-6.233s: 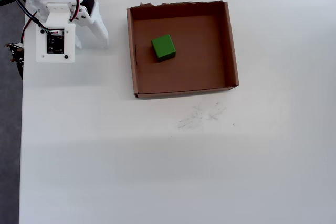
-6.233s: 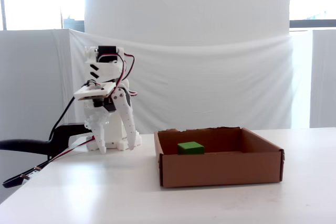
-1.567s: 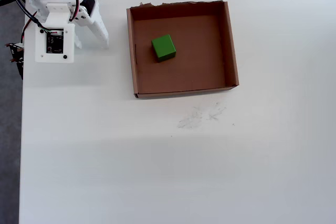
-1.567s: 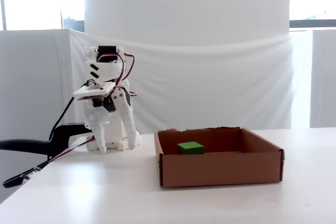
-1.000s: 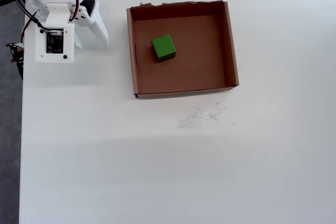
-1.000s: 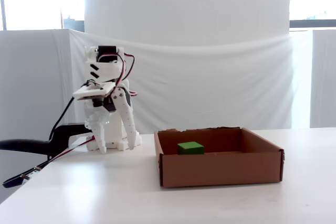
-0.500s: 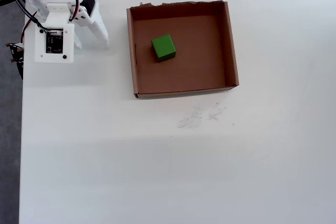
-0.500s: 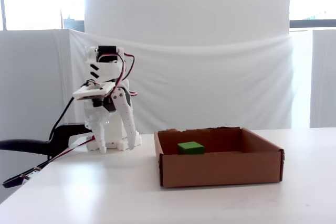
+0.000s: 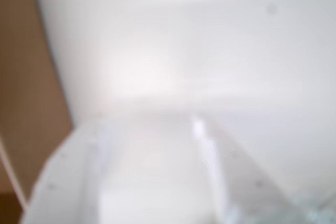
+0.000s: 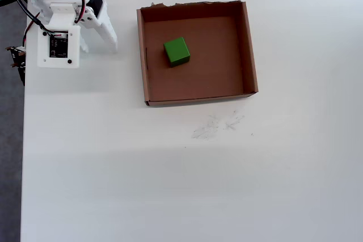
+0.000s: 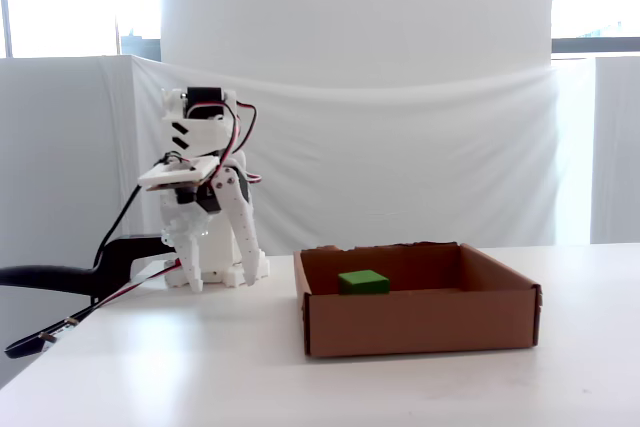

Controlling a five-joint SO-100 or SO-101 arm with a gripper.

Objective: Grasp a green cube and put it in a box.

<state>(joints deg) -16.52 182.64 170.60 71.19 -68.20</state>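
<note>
The green cube [image 10: 176, 51] lies flat on the floor of the brown cardboard box [image 10: 250, 49], in its left half in the overhead view. In the fixed view the cube [image 11: 362, 282] shows over the box's front wall [image 11: 420, 322]. My gripper [image 10: 110, 42] hangs folded by the arm's base, left of the box and apart from it, with its tip [image 11: 255, 275] just over the table. It looks shut and holds nothing. The wrist view is blurred: white fingers [image 9: 236, 182] over the white table, one box wall [image 9: 26, 77] at the left, the cube out of view.
The white table [image 10: 170, 185] stretches in front of and to the right of the box, with faint pencil marks [image 10: 218, 126] just below it. Cables and a black clamp [image 11: 60, 282] hang at the table's left edge. White cloth [image 11: 400, 157] backs the scene.
</note>
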